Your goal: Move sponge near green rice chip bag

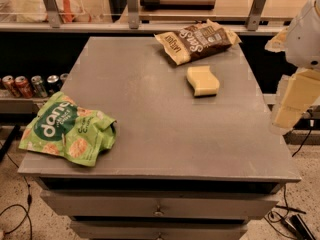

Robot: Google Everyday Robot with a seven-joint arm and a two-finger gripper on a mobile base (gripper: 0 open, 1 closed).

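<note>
The sponge, a small pale yellow foam block with wavy edges, lies on the grey table right of centre, towards the back. The green rice chip bag lies crumpled at the table's front left corner, overhanging the left edge a little. My gripper hangs at the right edge of the view, off the table's right side. It is well to the right of the sponge and in front of it, and it touches nothing.
A brown-and-cream snack bag lies at the back of the table, just behind the sponge. Several soda cans stand on a low shelf to the left. A railing with posts runs behind the table. Drawers are below the tabletop.
</note>
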